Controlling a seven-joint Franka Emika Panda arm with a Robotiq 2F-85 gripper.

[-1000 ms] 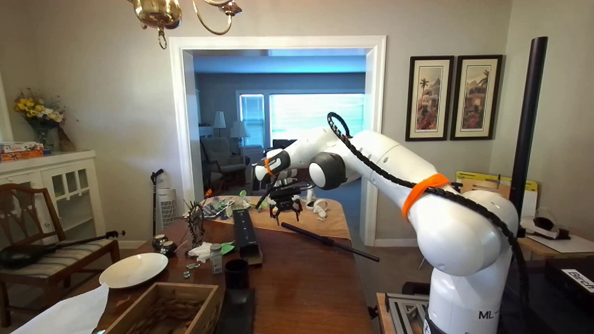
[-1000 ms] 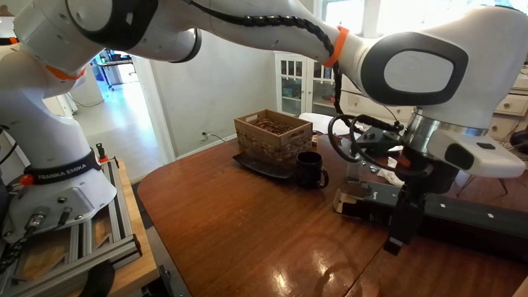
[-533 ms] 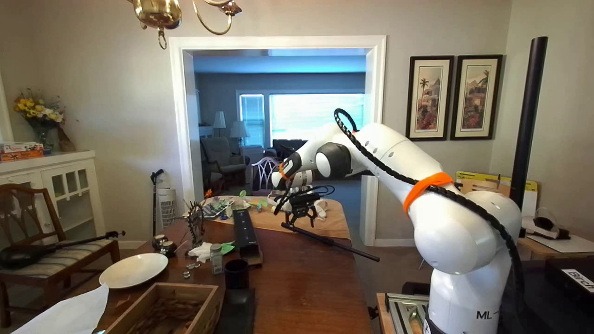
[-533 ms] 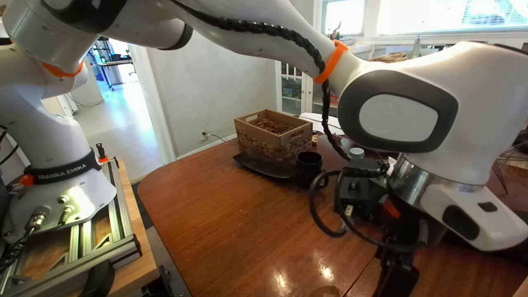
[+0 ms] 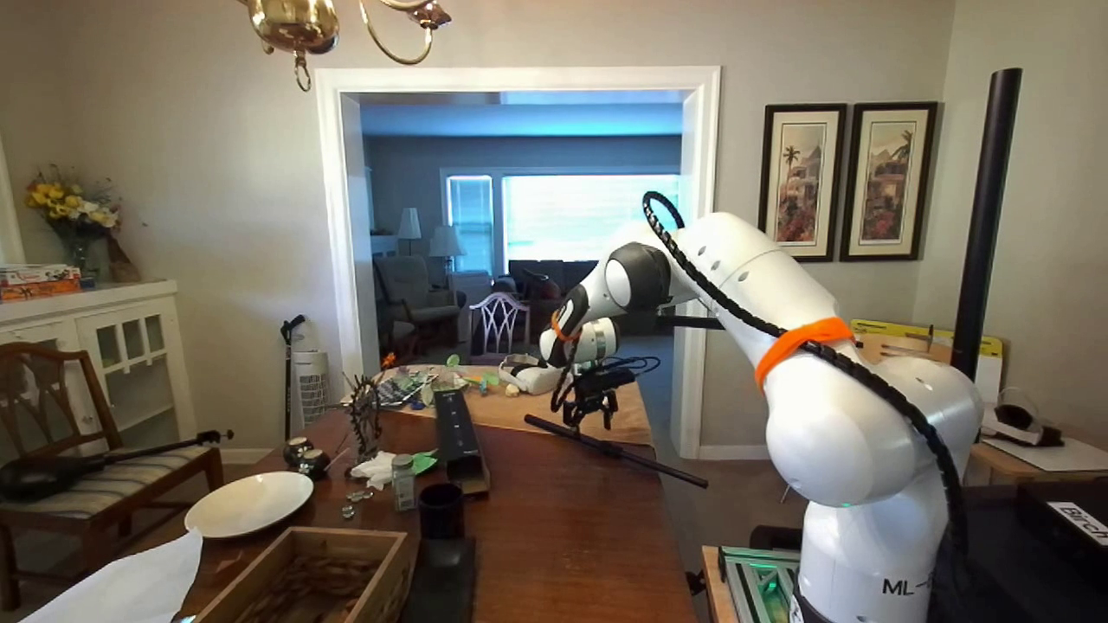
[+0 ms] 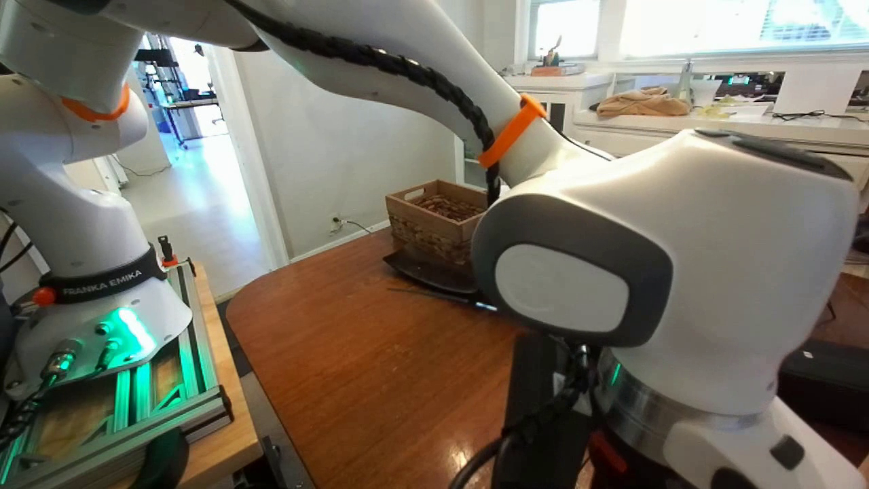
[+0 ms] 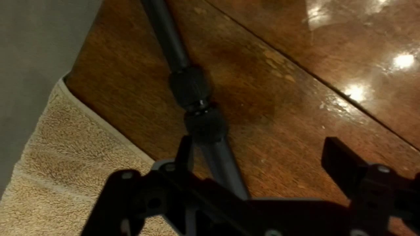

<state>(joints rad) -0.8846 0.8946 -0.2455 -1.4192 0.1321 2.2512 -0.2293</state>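
Black pole (image 7: pixel 206 126) is lying slantwise on the brown table (image 7: pixel 295 114), thick joint showing in the wrist view, near end poking out past the table edge in an exterior view. Gripper (image 7: pixel 259 147) is hanging just above it, jaws standing wide apart and gripping nothing; pole is running between them in the wrist view, nearer one jaw, contact unclear. Tan towel (image 7: pixel 82 157) is lying close by, pole's far end overlapping it in an exterior view. Long black box (image 5: pixel 459 433) is resting near the pole. Black mug (image 5: pixel 441 510) is standing near a jar (image 5: pixel 404 484); wooden basket (image 5: pixel 346 545) and white plate (image 5: pixel 251 506) are sitting near them. Arm (image 6: pixel 679 272) is covering part of the basket in an exterior view.
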